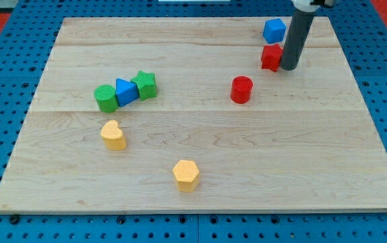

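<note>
Rod at the red block, far corner of the board

Tip contact sits at the view's upper right: my tip, a bare rod end with nothing to spread or pinch, rests against the right side of a red block shaped like a star. A blue block stands just above it. A red cylinder lies below and to the left, apart.

Toward the view's left, a green cylinder, blue triangle and green star touch in a row. Two yellow blocks, one heart-shaped and one six-sided, sit nearer the bottom on the wooden board.
</note>
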Motion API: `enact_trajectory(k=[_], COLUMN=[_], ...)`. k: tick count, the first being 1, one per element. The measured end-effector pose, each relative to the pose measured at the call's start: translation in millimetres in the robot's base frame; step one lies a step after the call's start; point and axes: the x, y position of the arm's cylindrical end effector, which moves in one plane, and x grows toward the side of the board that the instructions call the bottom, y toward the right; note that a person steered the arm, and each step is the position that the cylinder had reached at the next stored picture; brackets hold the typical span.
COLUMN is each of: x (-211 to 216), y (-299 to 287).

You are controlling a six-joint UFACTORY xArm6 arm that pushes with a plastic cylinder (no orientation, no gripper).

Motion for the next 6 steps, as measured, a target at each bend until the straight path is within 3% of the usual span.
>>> enact_trajectory(k=[1, 2, 3, 4, 5, 6], x=[44.5, 105.1, 121.1, 111.9, 92.4, 54.0], y=[26.1, -1.3, -71.8, -116.3, -115.8, -67.8])
